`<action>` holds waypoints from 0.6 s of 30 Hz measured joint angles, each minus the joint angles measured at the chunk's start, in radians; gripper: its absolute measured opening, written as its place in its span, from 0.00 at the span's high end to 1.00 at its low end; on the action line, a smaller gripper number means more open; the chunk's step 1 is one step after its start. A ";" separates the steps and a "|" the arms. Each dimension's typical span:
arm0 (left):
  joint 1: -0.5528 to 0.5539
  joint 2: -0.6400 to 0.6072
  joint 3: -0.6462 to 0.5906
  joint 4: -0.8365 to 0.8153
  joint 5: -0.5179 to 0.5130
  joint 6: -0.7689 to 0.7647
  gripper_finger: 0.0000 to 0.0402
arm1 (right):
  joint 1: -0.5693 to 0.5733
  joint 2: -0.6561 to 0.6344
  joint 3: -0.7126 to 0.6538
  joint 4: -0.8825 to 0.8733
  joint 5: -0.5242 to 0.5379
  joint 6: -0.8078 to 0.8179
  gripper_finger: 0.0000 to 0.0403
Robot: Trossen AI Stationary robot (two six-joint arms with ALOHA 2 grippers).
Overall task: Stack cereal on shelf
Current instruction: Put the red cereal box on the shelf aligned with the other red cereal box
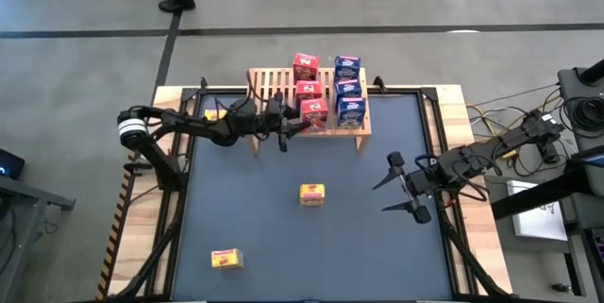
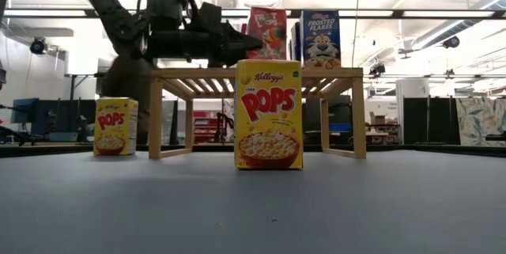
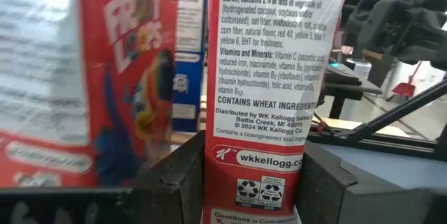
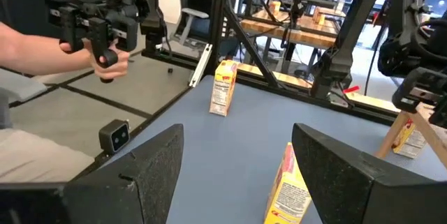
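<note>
The shelf [image 1: 274, 86] stands at the table's far edge. On its slats are two red cereal boxes [image 1: 305, 65] and three blue ones [image 1: 348, 87]. My left gripper [image 1: 298, 122] reaches level over the shelf's near part, shut on a third red box [image 1: 315, 112]. Yellow boxes stand at the table's middle [image 1: 312, 193], near left [image 1: 226, 259] and beside the shelf's left leg [image 1: 215, 112]. My right gripper [image 1: 401, 187] hangs open at the table's right, holding nothing. My left gripper pinches the red box's lower part [image 3: 251, 161] between its two fingers [image 3: 171, 182], one on each wide face, the narrow printed side toward the wrist. The fingers come level from the table's left. The box stands upright; the yellow box hides its bottom in the low view.
In the low view the middle yellow box [image 2: 269, 114] stands in front of the shelf [image 2: 340, 72]. In the right wrist view a person's hand [image 4: 105, 56] holds a controller beyond the table's edge. Open tabletop lies between the middle box and my right gripper.
</note>
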 joint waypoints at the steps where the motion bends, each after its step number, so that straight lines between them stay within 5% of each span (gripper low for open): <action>1: 0.004 -0.002 -0.003 0.000 0.001 0.001 0.62 | 0.000 0.000 -0.002 -0.002 -0.001 0.003 0.36; 18: 0.056 -0.012 -0.008 -0.043 0.059 0.007 0.62 | 0.000 0.001 -0.007 -0.008 -0.028 0.007 0.35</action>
